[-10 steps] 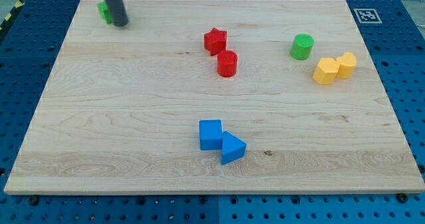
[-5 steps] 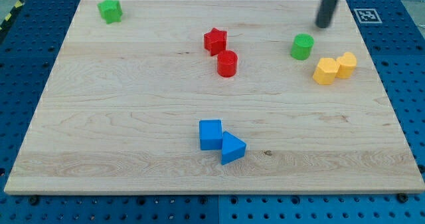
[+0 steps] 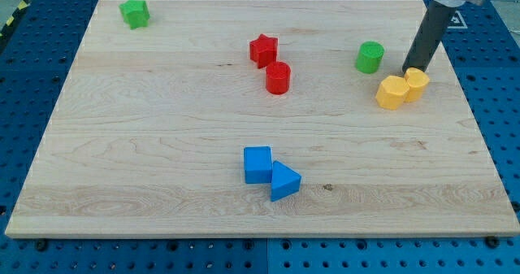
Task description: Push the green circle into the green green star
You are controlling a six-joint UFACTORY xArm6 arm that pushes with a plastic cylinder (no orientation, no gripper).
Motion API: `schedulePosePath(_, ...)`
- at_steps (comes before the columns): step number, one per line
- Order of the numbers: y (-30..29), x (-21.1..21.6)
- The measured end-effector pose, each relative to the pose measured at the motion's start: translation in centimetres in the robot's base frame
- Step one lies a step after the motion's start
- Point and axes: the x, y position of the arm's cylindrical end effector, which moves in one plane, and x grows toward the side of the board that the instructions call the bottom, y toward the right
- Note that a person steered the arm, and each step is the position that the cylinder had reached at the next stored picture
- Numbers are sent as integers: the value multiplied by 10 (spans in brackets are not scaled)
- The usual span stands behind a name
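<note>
Step in hand: lining up behind the green circle point(image 3: 370, 56) so it can be driven left and far, toward the green star point(image 3: 134, 13).
Green circle: right part of the tabletop point(image 3: 162, 144), towards the far side, standing free.
Green star: far left corner, well apart from the circle.
My tip point(image 3: 410, 69): right of the circle and a little nearer, with a gap between them; it sits at the far edge of the two yellow blocks point(image 3: 401, 88), and I cannot be sure from this angle whether it touches the right one.
Pincer: there is none on this arm, only the rod, so wide or narrow does not apply; it holds nothing.
How to do it well: in my judgement the tip should first come clear of the yellow pair, then settle on the circle's right side, slightly near of centre, so the push line runs straight to the star.
Line to watch: the red star point(image 3: 263, 50) and red cylinder point(image 3: 278, 77) stand near mid-tabletop, close to that path; keep the circle on their far side.
Handling: a round block tends to slip off a rod, so small corrections are likely needed.
Elsewhere: blue cube point(image 3: 257, 164) touching a blue triangle point(image 3: 283, 180), near side, out of the way.
</note>
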Motion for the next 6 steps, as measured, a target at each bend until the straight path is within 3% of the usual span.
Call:
schedulePosePath(2, -26, -10)
schedulePosePath(6, -177, -72)
